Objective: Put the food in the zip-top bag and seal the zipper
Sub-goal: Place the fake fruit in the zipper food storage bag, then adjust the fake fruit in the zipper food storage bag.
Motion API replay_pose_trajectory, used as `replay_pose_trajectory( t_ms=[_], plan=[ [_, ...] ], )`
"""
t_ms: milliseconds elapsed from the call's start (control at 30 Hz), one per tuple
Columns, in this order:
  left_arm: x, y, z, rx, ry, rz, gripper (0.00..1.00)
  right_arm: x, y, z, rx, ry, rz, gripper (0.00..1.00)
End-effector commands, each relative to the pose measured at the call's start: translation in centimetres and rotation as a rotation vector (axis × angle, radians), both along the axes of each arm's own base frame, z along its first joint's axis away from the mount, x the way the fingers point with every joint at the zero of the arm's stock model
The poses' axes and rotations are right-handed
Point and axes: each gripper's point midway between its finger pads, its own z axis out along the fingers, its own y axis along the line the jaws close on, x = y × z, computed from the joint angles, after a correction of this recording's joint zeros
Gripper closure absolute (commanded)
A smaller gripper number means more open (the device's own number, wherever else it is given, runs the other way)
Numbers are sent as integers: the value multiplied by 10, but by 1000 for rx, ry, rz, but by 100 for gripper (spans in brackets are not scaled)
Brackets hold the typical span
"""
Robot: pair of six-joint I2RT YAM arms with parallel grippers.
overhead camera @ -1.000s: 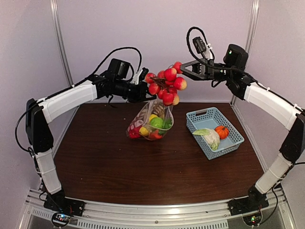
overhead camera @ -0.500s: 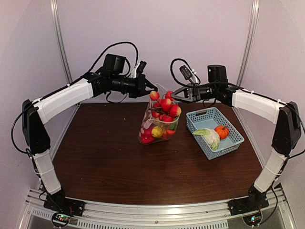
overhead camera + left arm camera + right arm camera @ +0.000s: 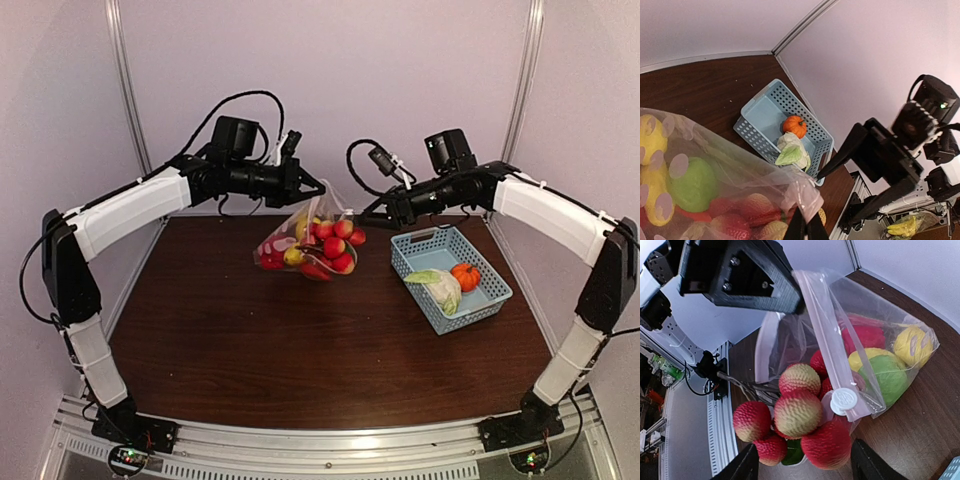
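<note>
Left gripper (image 3: pixel 321 187): clamped on top corner of zip-top bag (image 3: pixel 300 240); bag is hung below it, bottom clear of table (image 3: pixel 250 340).
Right gripper (image 3: pixel 366 220): jaws spread; apples (image 3: pixel 797 412) just ahead, at bag mouth.
Zipper (image 3: pixel 822 335): unsealed, beside apples.
Obstacle: blue basket (image 3: pixel 420 243) holding pumpkin (image 3: pixel 465 276) and cabbage (image 3: pixel 438 288), just below right gripper.
Room: bare tabletop nearward of both grippers.
</note>
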Motion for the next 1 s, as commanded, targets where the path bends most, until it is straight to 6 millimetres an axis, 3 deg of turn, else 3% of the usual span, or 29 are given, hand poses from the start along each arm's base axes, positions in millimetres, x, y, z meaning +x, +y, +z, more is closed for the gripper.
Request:
replay_pose_trajectory(
  t_ms=[0, 33, 67, 133, 267, 367, 567, 733, 967],
  plan=[
    [7, 14, 21, -32, -92, 25, 100, -13, -13, 63, 15, -165, -47, 27],
    [16, 23, 10, 23, -71, 85, 100, -5, -20, 62, -21, -189, -107, 26],
    [17, 25, 12, 31, -83, 95, 100, 2, -27, 58, -56, -203, -158, 25],
    [6, 17, 32, -32, -130, 51, 100, 9, -33, 36, -112, -179, -209, 25],
    [12, 27, 40, -37, -144, 126, 100, -1, -24, -10, -108, -33, -181, 23],
    [10, 26, 43, -62, -135, 118, 100, -6, -16, -30, -115, 23, -178, 30],
    [5, 26, 47, -130, -111, 117, 100, -12, 5, -41, -97, 102, -149, 35],
    [3, 28, 43, -129, -105, 124, 100, -17, 24, -35, -4, 174, -93, 39],
    [-1, 29, 36, -128, -91, 116, 100, -6, 25, -42, -30, 139, -131, 29]
  ],
)
